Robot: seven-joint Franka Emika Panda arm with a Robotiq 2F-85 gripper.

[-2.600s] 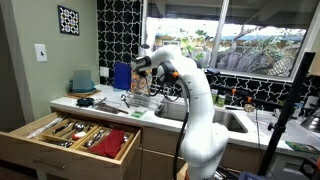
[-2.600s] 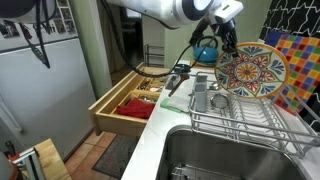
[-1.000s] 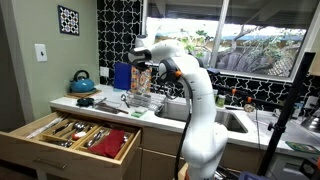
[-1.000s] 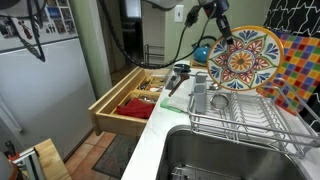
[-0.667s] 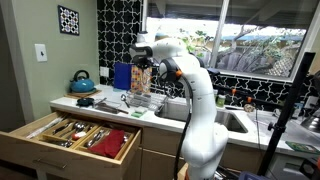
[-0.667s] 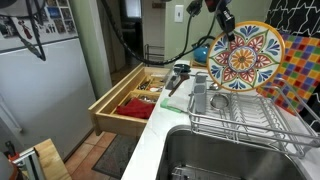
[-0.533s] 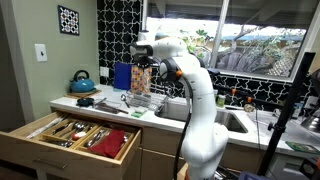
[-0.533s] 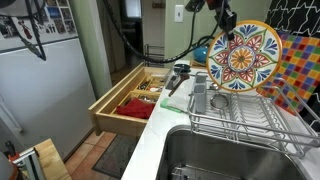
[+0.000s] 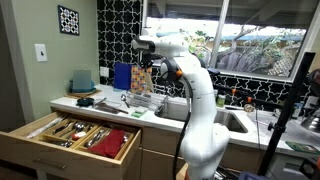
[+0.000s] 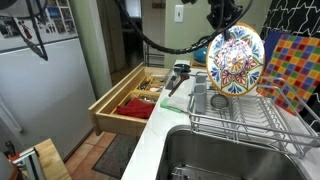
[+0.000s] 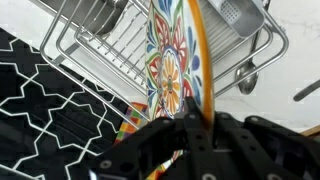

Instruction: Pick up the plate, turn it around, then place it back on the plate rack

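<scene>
My gripper [image 10: 226, 27] is shut on the top rim of the plate [image 10: 235, 62], a round plate with an orange-brown rim and a colourful painted face. I hold it upright above the plate rack [image 10: 245, 122], clear of the wires. In an exterior view the plate [image 9: 143, 80] hangs edge-on under the gripper [image 9: 144, 65], above the rack [image 9: 140, 102]. In the wrist view the orange rim [image 11: 201, 50] runs up from between my fingers [image 11: 195, 125], with the silvery wire rack [image 11: 90, 45] below it.
An open wooden cutlery drawer [image 9: 75, 135] juts out in front of the counter and also shows in an exterior view [image 10: 125, 100]. A teal kettle [image 9: 82, 82] and a blue panel [image 9: 122, 75] stand behind the rack. The sink [image 10: 215, 155] lies beside the rack.
The plate has been lifted higher off the rack and has turned about its upright axis, so its painted face looks narrower than half a second ago. The gripper has risen with it.
</scene>
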